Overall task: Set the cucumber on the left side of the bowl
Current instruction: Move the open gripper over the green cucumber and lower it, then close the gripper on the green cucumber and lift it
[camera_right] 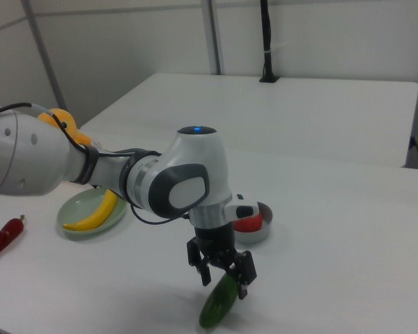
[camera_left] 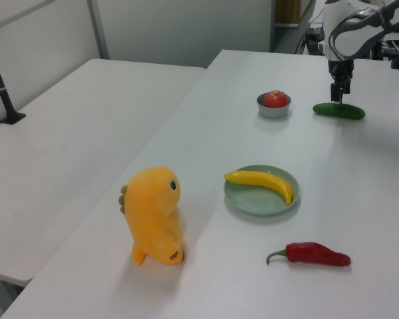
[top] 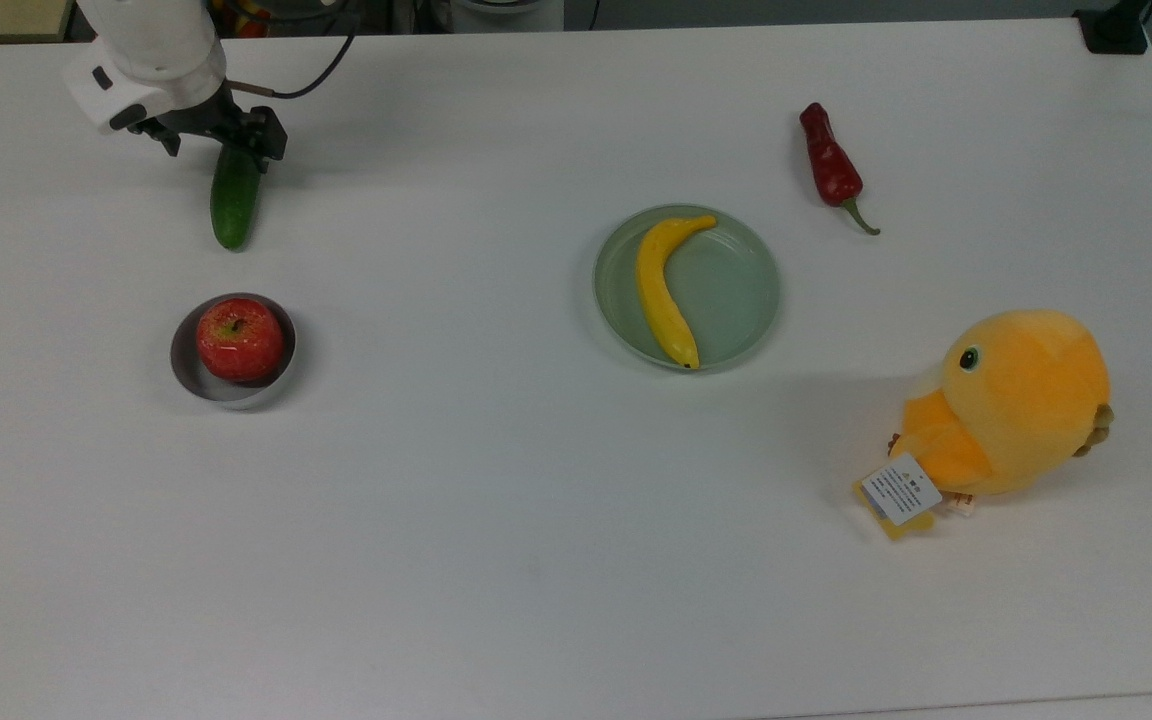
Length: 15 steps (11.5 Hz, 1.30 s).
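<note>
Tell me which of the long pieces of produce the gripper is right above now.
The dark green cucumber, lying bare on the table with the open gripper over its far end. The banana lies on the plate; the chili is far off.

In the top view, the cucumber point(top: 234, 205) is laid on the bench point(top: 496, 520) just behind the bowl point(top: 233, 392), in which an apple point(top: 240, 338) is held. The gripper point(top: 220, 146) is set over the cucumber's far end. To the top view's right, a banana point(top: 662, 290) is laid on a plate point(top: 736, 290), with a chili point(top: 829, 165) behind and a plush toy point(top: 1011, 405) further right.
</note>
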Each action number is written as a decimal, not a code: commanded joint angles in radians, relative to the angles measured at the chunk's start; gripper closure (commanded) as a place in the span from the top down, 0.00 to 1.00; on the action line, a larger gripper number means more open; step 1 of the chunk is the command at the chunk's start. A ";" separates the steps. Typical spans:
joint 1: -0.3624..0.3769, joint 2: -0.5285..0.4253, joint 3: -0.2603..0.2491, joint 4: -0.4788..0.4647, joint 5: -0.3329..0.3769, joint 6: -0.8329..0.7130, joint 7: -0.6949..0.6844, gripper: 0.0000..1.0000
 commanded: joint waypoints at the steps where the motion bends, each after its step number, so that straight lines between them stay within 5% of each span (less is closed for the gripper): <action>1: 0.003 0.022 0.002 -0.006 -0.017 0.026 -0.006 1.00; 2: 0.005 0.028 0.004 -0.006 -0.019 0.028 -0.006 1.00; 3: 0.008 0.035 0.005 -0.009 -0.023 0.038 -0.005 0.84; 5: 0.005 0.042 0.007 -0.012 -0.036 0.070 -0.006 0.29; 6: 0.003 0.040 0.008 -0.024 -0.039 0.090 -0.011 0.15; 10: 0.010 0.036 0.010 -0.024 -0.039 0.089 -0.009 0.14; 15: 0.013 -0.042 0.088 -0.016 -0.025 0.017 0.004 0.15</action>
